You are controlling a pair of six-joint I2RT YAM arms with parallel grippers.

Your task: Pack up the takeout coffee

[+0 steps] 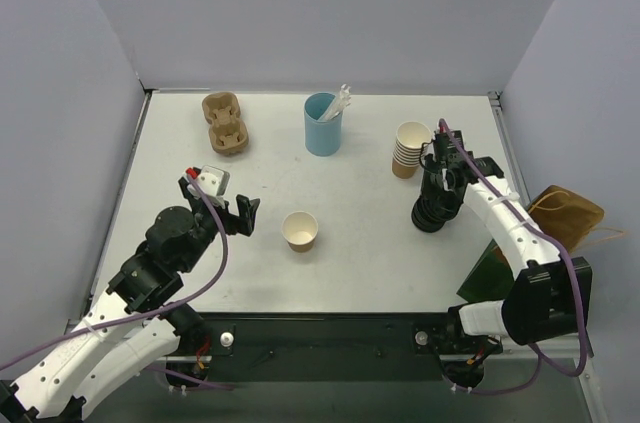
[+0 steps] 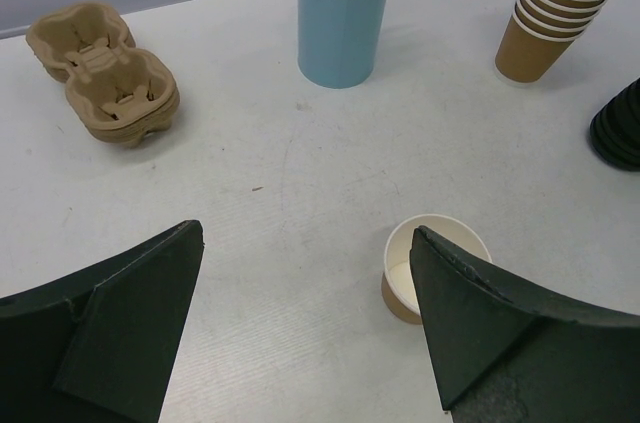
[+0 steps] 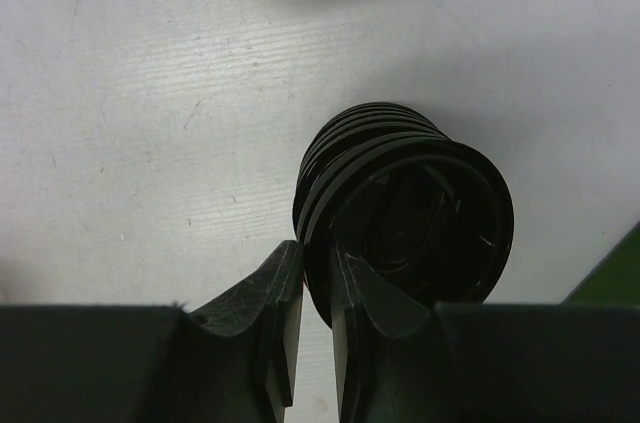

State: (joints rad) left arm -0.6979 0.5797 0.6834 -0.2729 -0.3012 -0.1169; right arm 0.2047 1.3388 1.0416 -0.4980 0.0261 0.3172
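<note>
A small tan paper cup (image 1: 300,231) stands open, with no lid on it, in the middle of the table. It also shows in the left wrist view (image 2: 400,278), partly behind my right finger. My left gripper (image 1: 243,211) is open and empty just left of the cup, its gap (image 2: 305,233) over bare table. A stack of black plastic lids (image 1: 432,211) stands at the right. My right gripper (image 1: 437,195) is above it, its jaws (image 3: 318,258) pinched on the rim of the top black lid (image 3: 420,208), one finger inside and one outside.
A light-blue cup with white sticks (image 1: 322,125) and a stack of cream paper cups (image 1: 410,149) stand at the back. Brown pulp cup carriers (image 1: 224,123) lie back left. A green bag (image 1: 488,268) and a brown paper bag (image 1: 568,213) are at the right edge.
</note>
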